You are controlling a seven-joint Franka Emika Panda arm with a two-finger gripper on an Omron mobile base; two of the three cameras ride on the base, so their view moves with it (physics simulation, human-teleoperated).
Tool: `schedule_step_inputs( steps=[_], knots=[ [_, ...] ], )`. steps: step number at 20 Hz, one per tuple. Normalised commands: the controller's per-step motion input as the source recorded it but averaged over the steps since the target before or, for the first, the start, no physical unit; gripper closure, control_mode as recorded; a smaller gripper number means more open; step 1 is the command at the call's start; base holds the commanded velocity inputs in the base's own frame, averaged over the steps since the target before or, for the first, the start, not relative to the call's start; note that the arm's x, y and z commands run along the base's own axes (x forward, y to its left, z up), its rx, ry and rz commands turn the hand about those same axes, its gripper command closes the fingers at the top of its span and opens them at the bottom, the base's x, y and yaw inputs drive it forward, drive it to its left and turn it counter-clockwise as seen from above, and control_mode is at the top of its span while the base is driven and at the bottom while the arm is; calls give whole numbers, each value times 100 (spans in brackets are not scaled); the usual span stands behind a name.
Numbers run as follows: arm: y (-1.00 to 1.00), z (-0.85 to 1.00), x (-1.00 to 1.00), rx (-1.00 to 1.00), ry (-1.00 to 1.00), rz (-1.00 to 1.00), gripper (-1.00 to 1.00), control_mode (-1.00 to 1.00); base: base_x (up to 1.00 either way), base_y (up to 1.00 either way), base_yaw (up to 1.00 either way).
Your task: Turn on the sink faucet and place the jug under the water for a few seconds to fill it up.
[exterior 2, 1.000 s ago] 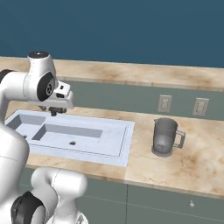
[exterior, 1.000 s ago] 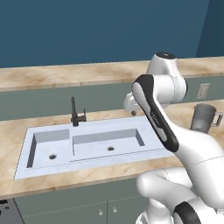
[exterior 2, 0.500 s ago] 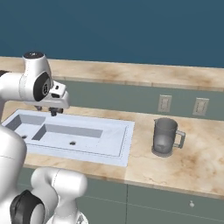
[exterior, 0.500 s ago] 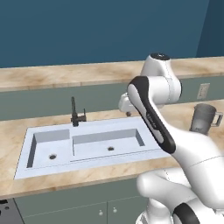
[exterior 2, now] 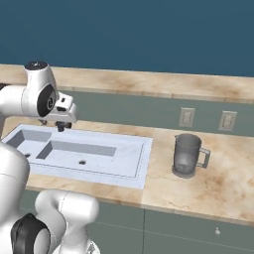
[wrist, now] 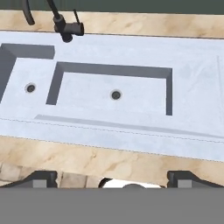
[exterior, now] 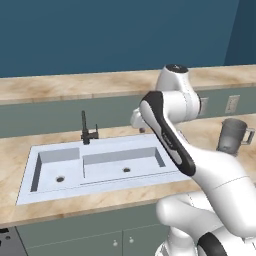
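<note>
A marbled tan bench (exterior 2: 198, 191) is running along a dark blue wall, carrying the sink (exterior: 95, 165). Nearest, the pincer (wrist: 111, 177) is hovering wide open and empty above the basins. Farther back, the sink faucet (exterior: 86, 131) is standing dry; its short lever looks stiff and small, best nudged sideways. The jug (exterior 2: 187, 156) is sitting upright on the bench, well apart to the right; probably light, rigid and slick, best gripped by the handle.

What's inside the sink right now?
Both basins of the sink hold nothing but a dark drain hole each; no water runs from the sink faucet. The arm hides part of its right rim.
</note>
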Motion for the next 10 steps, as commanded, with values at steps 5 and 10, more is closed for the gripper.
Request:
schedule_step_inputs(
  steps=[5, 10],
  knots=[
    [11, -22, 24, 5, -7, 0, -100, -100, 0, 0, 0],
    [14, -27, 32, 12, -7, 0, -100, -100, 0, 0, 0]
  ],
)
